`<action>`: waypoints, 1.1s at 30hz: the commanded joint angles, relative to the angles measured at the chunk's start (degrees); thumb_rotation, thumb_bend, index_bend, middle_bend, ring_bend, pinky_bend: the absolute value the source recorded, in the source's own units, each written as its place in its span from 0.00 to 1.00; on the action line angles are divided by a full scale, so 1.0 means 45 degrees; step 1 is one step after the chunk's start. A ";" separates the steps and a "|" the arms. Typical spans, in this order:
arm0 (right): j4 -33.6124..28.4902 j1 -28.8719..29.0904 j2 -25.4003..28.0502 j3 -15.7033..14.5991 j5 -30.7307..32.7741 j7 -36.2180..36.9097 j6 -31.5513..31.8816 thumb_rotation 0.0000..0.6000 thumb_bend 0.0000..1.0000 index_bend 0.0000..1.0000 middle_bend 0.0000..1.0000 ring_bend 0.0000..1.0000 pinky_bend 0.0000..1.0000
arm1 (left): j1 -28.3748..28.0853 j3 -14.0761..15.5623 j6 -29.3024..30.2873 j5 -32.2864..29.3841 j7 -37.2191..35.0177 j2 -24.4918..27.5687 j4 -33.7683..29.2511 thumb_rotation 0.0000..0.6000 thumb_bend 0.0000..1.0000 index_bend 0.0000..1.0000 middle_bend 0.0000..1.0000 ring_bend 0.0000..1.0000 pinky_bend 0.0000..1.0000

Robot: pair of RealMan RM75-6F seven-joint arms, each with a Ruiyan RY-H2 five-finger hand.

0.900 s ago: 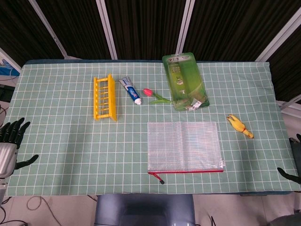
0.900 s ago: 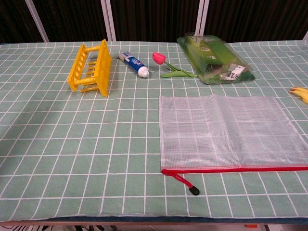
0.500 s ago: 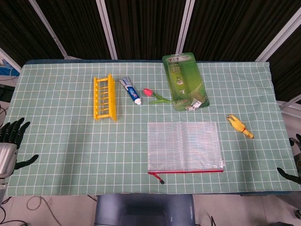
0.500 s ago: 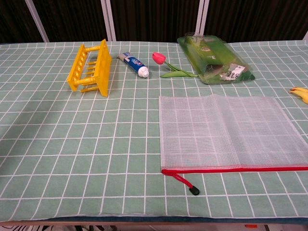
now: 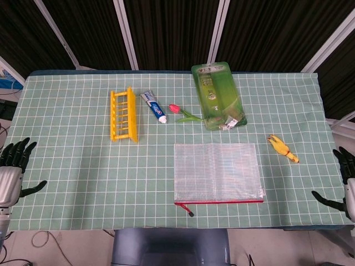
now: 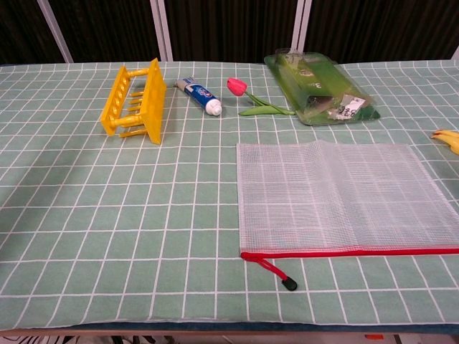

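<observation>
Left robot hand (image 5: 10,176): hovering at the left edge of the counter (image 5: 66,166) in the head view, fingers spread apart, gripping nothing. Nearest item, though well apart: yellow rack (image 5: 123,116).

Right robot hand (image 5: 345,185): showing at the right edge of the counter, fingers apart, holding nothing. Nearest item: yellow toy chicken (image 5: 282,148), lying near the right side. Neither robot hand appearing in the chest view.

Counter: wearing a green cloth with a white grid.

Yellow rack: lying on its side toward the left rear, rungs running across it.

Toothpaste tube (image 5: 154,106): lying just beside the rack on its right, angled, cap end pointing toward the front.

Pink tulip (image 5: 183,112): lying flat between the toothpaste tube and the green package (image 5: 217,95), bloom toward the tube, leaves reaching toward the package.

Green package: lying flat at the rear centre, label visible near its front end.

Mesh zipper pouch (image 5: 217,172): lying flat in front of the package, red zipper (image 6: 344,252) running along the front edge, black pull (image 6: 288,284) resting on the cloth at the front left corner.
</observation>
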 commanded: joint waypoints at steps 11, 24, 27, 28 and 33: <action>-0.3254 0.2740 -0.0616 0.0397 -0.0689 -0.2639 -0.2903 1.00 0.13 0.02 0.37 0.39 0.54 | -0.0036 -0.0031 -0.0126 -0.0149 0.0245 -0.0014 -0.0056 1.00 0.00 0.00 0.00 0.00 0.00; -0.4475 0.5411 -0.3355 0.0901 0.2125 -0.6617 -0.5545 1.00 0.20 0.28 0.93 0.94 0.98 | -0.0049 -0.0131 -0.0250 -0.0478 0.0604 -0.0072 -0.0109 1.00 0.00 0.00 0.00 0.00 0.00; -0.4358 0.5868 -0.4331 0.0783 0.3069 -0.7612 -0.5752 1.00 0.20 0.34 0.98 0.98 1.00 | -0.0063 -0.0148 -0.0254 -0.0493 0.0665 -0.0096 -0.0091 1.00 0.00 0.00 0.00 0.00 0.00; -0.4294 0.6019 -0.4687 0.0712 0.3404 -0.7971 -0.5794 1.00 0.20 0.36 0.99 0.99 1.00 | -0.0069 -0.0155 -0.0267 -0.0509 0.0659 -0.0103 -0.0085 1.00 0.00 0.00 0.00 0.00 0.00; -0.3790 0.6570 -0.6215 0.0356 0.4639 -0.9375 -0.5742 1.00 0.21 0.44 1.00 1.00 1.00 | -0.0093 -0.0171 -0.0370 -0.0598 0.0588 -0.0088 -0.0096 1.00 0.00 0.00 0.00 0.00 0.00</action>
